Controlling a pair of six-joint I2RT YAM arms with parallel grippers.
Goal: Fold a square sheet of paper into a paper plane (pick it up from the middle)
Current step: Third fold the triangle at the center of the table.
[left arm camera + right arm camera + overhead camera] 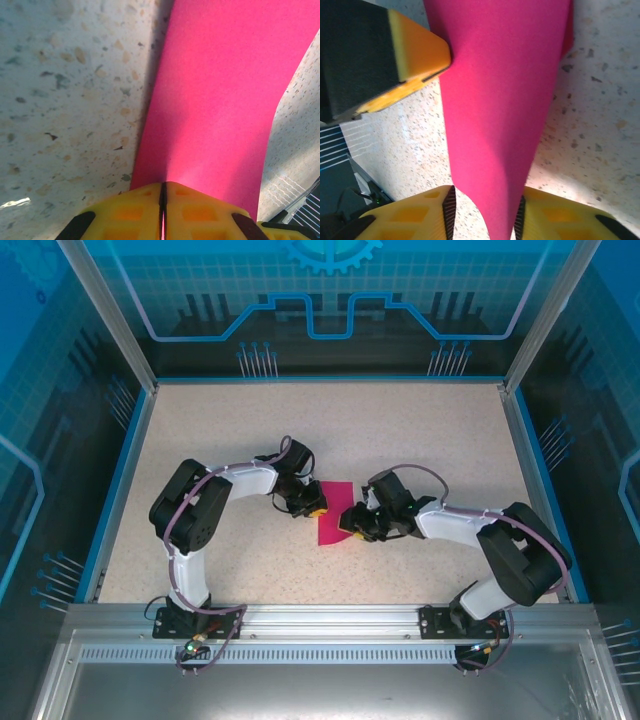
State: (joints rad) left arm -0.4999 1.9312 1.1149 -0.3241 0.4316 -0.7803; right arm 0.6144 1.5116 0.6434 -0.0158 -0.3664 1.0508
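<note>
Here, pink paper [225,100], left gripper [163,195] pinching edge

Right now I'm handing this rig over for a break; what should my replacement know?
Left gripper: shut on one end of the square sheet of paper.
Right gripper: open, jaws either side of the opposite end, not clamped.
Sheet: middle of the table, between both grippers.
Done: sheet gripped; any fold so far is unclear.
Left: shaping the plane; no dart shape yet.

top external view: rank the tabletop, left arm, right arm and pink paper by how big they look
1. tabletop
2. left arm and right arm: they look alike, so not ranked
3. pink paper, clearly smallest
</note>
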